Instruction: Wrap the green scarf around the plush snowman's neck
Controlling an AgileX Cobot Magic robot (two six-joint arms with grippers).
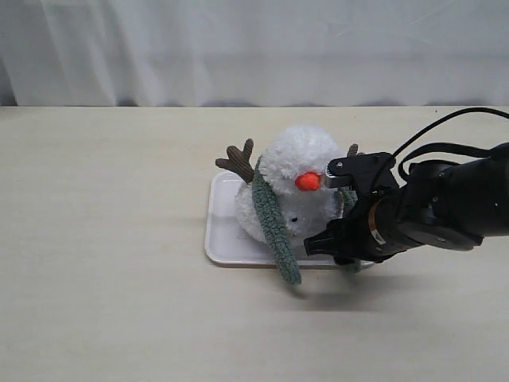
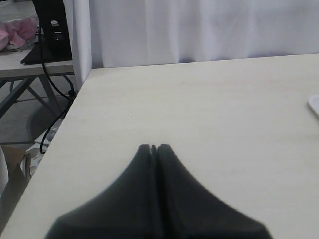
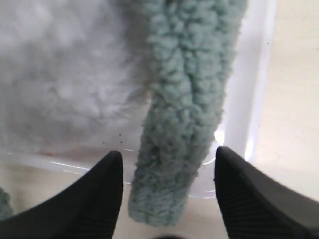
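Observation:
The plush snowman (image 1: 296, 163) sits on a white tray (image 1: 220, 239), orange nose toward the front. The green scarf (image 1: 273, 219) runs round the neck crease. One end hangs down the front and over the tray's near rim. The other end drops on the toy's left side, where my right gripper (image 1: 338, 253) stands. In the right wrist view the right gripper (image 3: 168, 152) is open and that scarf end (image 3: 184, 124) hangs between the fingers, touching neither, beside the white body (image 3: 65, 74). The left gripper (image 2: 154, 147) is shut and empty over bare table.
A white curtain (image 1: 254, 48) runs along the back of the table. In the left wrist view the table edge (image 2: 65, 119) drops off to a floor with cables and a stand, and a corner of the tray (image 2: 315, 104) shows.

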